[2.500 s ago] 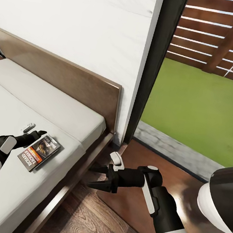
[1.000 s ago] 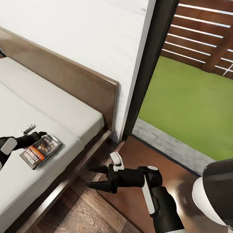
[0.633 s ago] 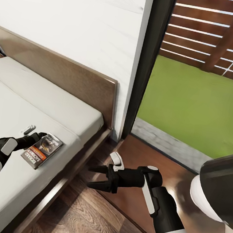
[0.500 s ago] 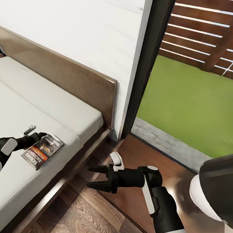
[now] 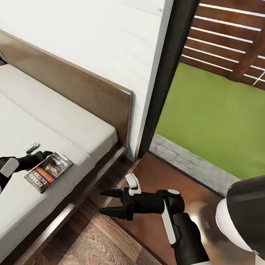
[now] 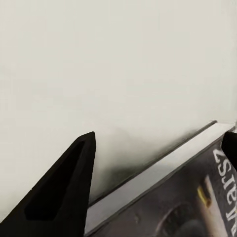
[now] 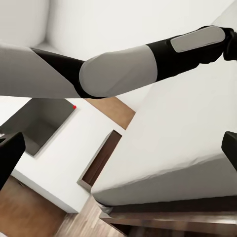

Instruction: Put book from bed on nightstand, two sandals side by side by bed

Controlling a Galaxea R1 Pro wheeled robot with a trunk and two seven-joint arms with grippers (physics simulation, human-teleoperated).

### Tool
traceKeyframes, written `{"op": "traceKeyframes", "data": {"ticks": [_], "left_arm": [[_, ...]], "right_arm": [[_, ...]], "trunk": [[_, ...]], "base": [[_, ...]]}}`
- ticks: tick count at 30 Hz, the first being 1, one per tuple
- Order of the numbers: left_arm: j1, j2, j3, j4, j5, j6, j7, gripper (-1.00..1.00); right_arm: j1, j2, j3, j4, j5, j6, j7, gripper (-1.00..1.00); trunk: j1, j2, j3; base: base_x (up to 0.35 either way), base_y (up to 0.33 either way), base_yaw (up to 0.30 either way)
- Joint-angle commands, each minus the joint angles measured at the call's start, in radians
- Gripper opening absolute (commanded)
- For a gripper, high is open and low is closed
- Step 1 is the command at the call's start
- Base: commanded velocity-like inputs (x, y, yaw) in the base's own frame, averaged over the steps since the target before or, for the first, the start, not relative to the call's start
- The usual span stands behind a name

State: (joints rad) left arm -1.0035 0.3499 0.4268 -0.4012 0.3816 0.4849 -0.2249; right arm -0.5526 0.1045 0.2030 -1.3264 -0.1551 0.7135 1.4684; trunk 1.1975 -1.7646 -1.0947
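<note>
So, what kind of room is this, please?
Most likely a bedroom: a low bed with a dark wooden headboard and a plain off-white mattress stands against a white wall, on a wood-plank floor, beside a tall glass window facing grass and a slatted fence.

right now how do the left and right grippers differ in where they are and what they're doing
The left gripper lies low on the bed, at the edge of the book; the right gripper hangs off the bed's side, over the wood floor. In the left wrist view the left one's fingers straddle the book's edge, while the right one's spread fingers hold nothing. Both are black and open.
</note>
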Motion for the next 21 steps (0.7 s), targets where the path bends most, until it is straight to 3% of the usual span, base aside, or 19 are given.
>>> {"op": "traceKeyframes", "data": {"ticks": [1, 21], "left_arm": [[0.0, 0.0, 0.007, -0.002, 0.0, 0.008, -0.001, 1.0], [0.011, -0.001, 0.007, -0.01, 0.0, 0.008, -0.001, 1.0]], "right_arm": [[0.0, 0.0, 0.001, 0.0, -0.003, 0.01, 0.001, 1.0], [0.0, 0.0, 0.001, 0.0, -0.003, 0.011, 0.001, 1.0]], "trunk": [[0.0, 0.0, -0.001], [0.0, 0.0, -0.001]], "base": [[0.0, 0.0, 0.0], [0.0, 0.0, 0.0]]}}
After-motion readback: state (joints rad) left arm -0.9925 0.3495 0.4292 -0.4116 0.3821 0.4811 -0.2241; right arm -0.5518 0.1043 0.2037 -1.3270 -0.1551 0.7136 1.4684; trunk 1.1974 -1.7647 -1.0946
